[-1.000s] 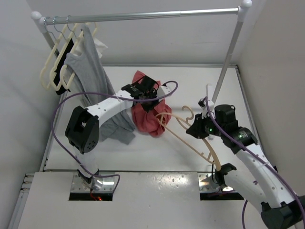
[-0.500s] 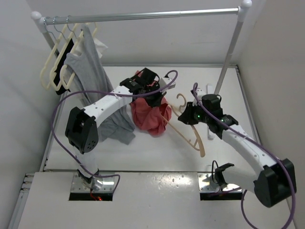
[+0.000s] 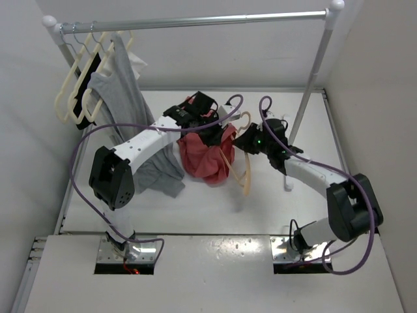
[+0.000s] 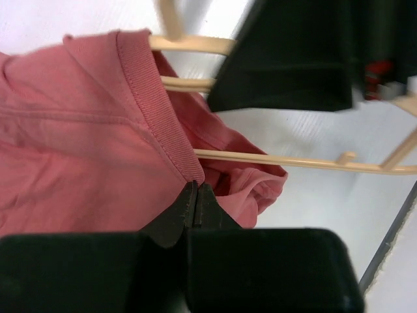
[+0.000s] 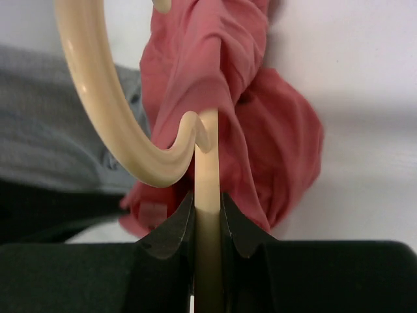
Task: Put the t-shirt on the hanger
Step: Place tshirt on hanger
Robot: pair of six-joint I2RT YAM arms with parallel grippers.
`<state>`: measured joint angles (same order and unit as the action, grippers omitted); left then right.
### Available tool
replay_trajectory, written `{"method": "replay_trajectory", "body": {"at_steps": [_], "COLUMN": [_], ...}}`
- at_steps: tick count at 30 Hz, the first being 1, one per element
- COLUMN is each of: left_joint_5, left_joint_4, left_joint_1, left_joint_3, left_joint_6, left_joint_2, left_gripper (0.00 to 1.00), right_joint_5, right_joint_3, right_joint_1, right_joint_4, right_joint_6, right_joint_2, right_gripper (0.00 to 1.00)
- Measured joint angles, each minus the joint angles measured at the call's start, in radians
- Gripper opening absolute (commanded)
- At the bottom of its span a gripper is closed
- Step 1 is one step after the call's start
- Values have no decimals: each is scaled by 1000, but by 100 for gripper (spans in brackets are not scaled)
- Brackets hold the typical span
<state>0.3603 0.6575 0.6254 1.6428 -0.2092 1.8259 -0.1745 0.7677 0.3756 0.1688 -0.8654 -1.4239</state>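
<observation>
The table is white and matte, with a low raised edge at the back and along both sides. Behind it stands a plain pale back wall, and a left wall and a right wall of the same colour close the space. A metal clothes rail runs across the top, with a white ball on its right end. Its right post goes down to the table. Near the left end hang several cream hangers and a grey garment, whose lower part lies on the table. The light is soft and even, and the shadows are weak.
</observation>
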Motion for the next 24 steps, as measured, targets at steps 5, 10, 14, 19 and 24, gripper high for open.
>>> {"method": "replay_trajectory", "body": {"at_steps": [5,10,14,19,24], "left_joint_5": [15,32,51,60,54], "left_joint_4": [17,18,18,10,13], "left_joint_1": [-1,-5,-5,-8,-13], "left_joint_3": [-1,-40,-57,-121,-206], "left_joint_6": [-42,-81,-95,-127,-216], "left_joint_2": [-1,-26,-29,-33,-53], "left_gripper": [0,0,0,0,0], "right_joint_5": [73,122,130,149,134], "right_joint_3": [77,163,211,211,211], "right_joint_1": [0,10,27,29,31], "right_joint_4": [53,132,182,206,249], "right_joint_6": [-82,-135,-163,-213,-270], "right_joint_2": [-97,-179,-271,-326,-346], "right_gripper": [0,0,0,0,0]}}
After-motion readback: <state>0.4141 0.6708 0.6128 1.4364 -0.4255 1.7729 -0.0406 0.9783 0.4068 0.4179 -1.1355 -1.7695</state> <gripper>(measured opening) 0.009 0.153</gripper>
